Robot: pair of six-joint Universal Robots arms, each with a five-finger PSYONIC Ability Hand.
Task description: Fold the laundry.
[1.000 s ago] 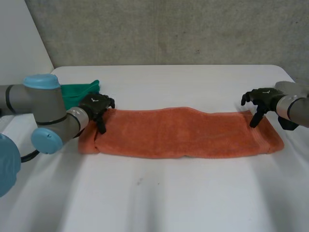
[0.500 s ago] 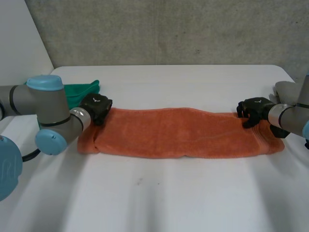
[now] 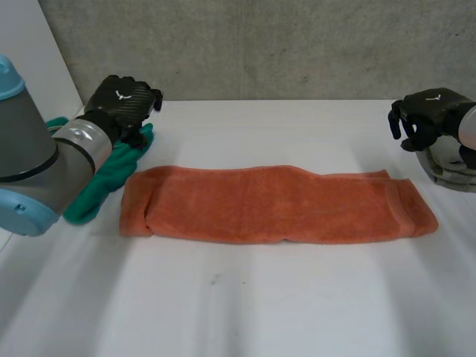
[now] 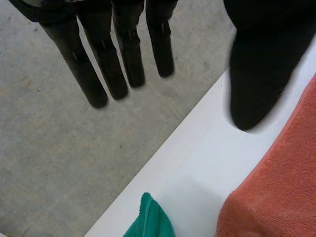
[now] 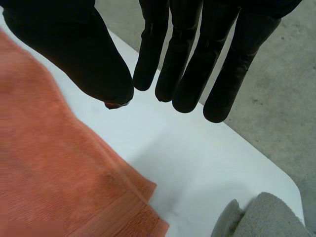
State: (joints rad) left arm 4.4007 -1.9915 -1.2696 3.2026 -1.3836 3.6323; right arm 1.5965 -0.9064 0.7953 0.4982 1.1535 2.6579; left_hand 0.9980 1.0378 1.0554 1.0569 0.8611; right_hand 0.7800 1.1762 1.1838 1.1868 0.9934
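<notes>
An orange towel [image 3: 275, 204], folded into a long strip, lies flat across the middle of the white table [image 3: 260, 297]. My left hand [image 3: 123, 100] hovers above the table's far left, behind the towel's left end, fingers curled and empty. In the left wrist view its fingers [image 4: 123, 49] hang over the table edge, the towel's corner [image 4: 276, 197] below the thumb. My right hand [image 3: 428, 111] hovers behind the towel's right end, fingers curled, nothing held. In the right wrist view the thumb nearly meets the fingers [image 5: 197, 49] above the towel's end [image 5: 49, 173].
A green cloth [image 3: 111, 167] lies bunched under my left forearm, just left of the towel, and its tip [image 4: 150, 219] shows in the left wrist view. A grey cloth [image 3: 446, 160] sits at the table's right edge beside the towel's end [image 5: 261, 217].
Both hands went down to the towel's far corners and closed, then rose up and back away. The towel has stayed flat where it was.
</notes>
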